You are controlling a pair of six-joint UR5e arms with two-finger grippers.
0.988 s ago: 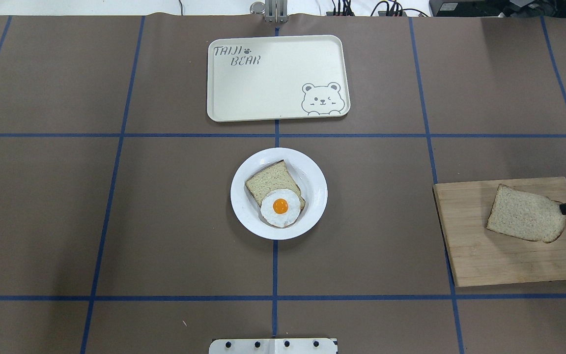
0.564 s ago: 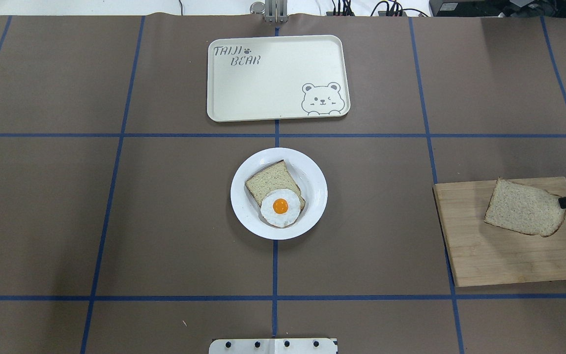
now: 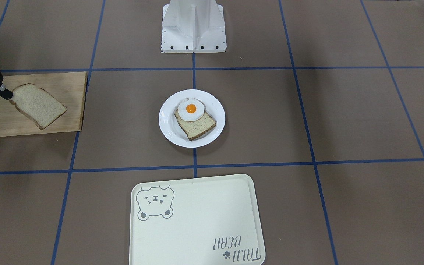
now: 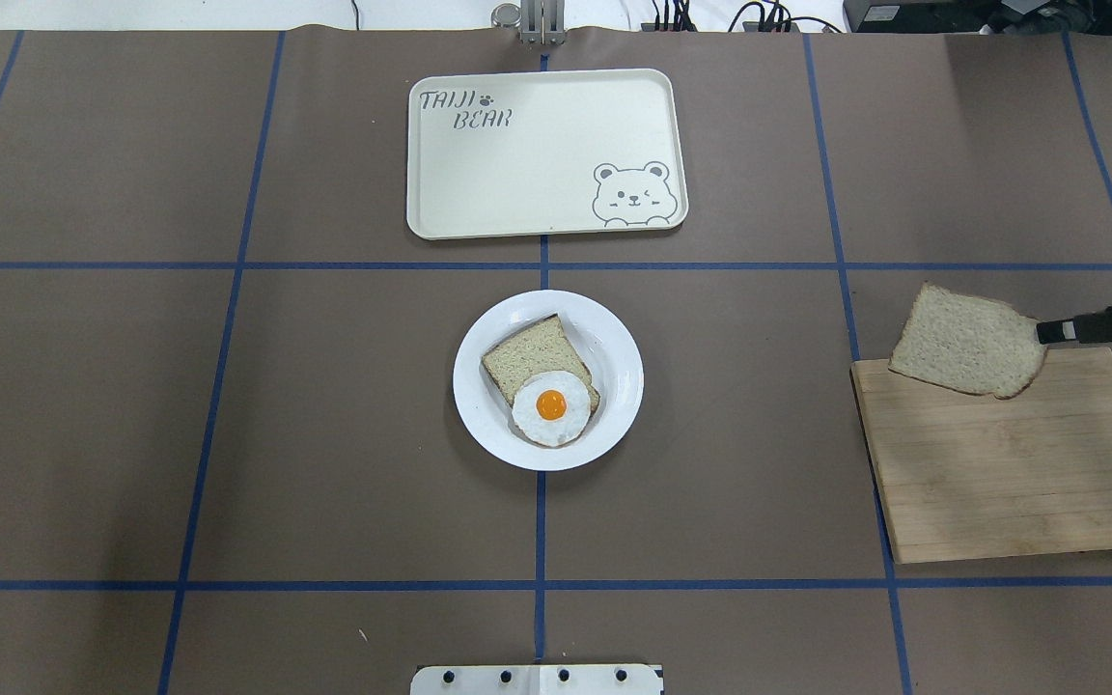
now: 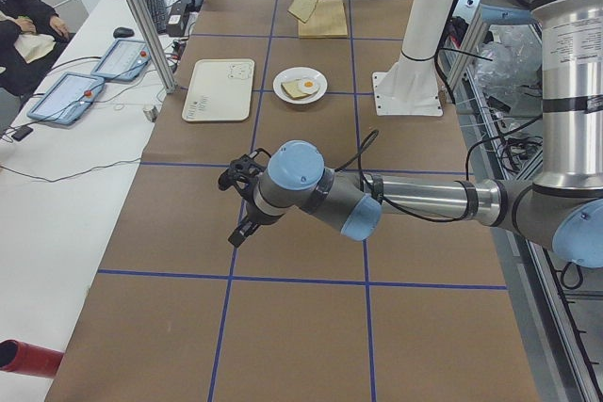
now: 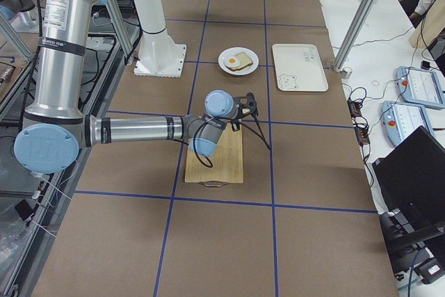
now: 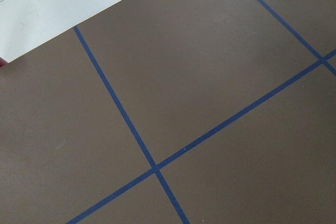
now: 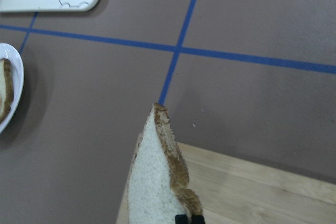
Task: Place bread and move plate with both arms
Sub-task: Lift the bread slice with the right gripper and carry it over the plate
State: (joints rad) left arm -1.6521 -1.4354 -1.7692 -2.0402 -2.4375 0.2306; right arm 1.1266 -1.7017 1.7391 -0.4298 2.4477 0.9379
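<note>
The bread [image 4: 966, 340] is a tan slice with a brown crust, held tilted in the air over the far edge of the wooden board [image 4: 1010, 473]. My right gripper [image 4: 1043, 331] is shut on the slice's right crust edge; it also shows in the front view [image 3: 7, 95]. In the right wrist view the bread [image 8: 157, 182] hangs edge-on above the board. The white plate [image 4: 617, 340] sits at the table's centre and bears a second slice with a fried egg [image 4: 551, 405]. My left gripper [image 5: 240, 202] hovers over bare table far to the left; I cannot tell whether it is open or shut.
A cream bear tray [image 4: 544, 152] lies beyond the plate at the far side. The board [image 3: 31, 125] lies at the table's right end. The robot's white base [image 3: 193, 27] stands on the near side. Brown mat with blue tape lines covers the table.
The right gripper has lifted the bread off the board and carried it up and toward the table's far side and a little left. The plate has not moved.
</note>
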